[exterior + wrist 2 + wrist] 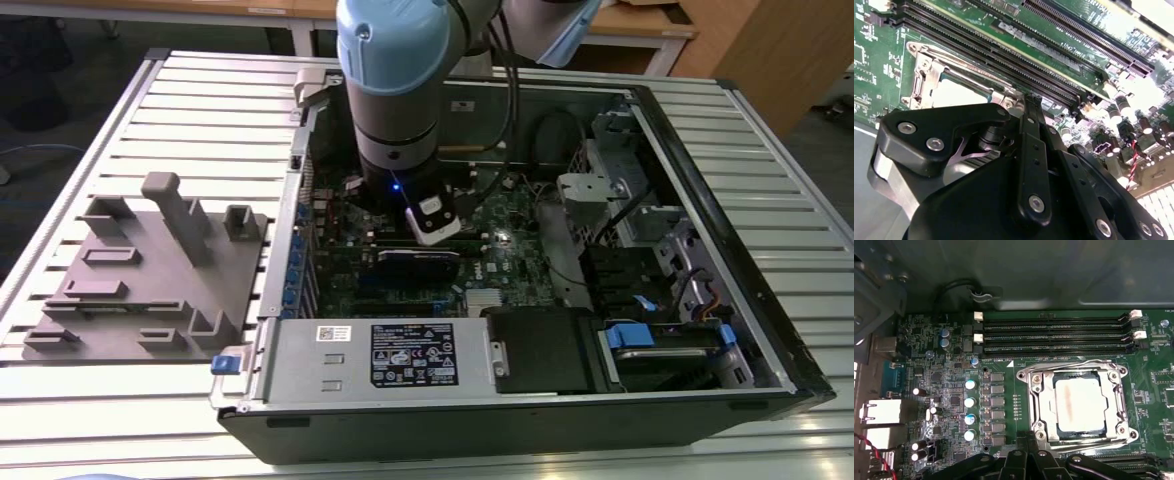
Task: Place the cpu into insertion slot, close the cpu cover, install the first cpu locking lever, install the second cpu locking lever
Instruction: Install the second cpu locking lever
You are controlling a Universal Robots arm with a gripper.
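Observation:
In the first wrist view the cpu [1079, 402] lies flat in the insertion slot [1030, 390] on the green motherboard [1004, 405]. Its pale metal top shows through the window of the cpu cover [1120, 405], which lies down around it. A thin wire lever [1074, 364] runs along one edge of the socket. My gripper [1034, 436] is shut with nothing between its fingers, its tips right at the socket's edge. In the second wrist view the gripper [1029, 97] points at a corner of the cpu cover [929, 75]. In the exterior view the gripper [434, 235] hangs low inside the open computer case.
Long black memory slots [1054, 335] run beside the socket. The open case [694, 200] walls in the board. A black card [414, 262] and a power supply [387, 355] sit near its front. A grey fixture [147, 270] stands on the exterior view's left.

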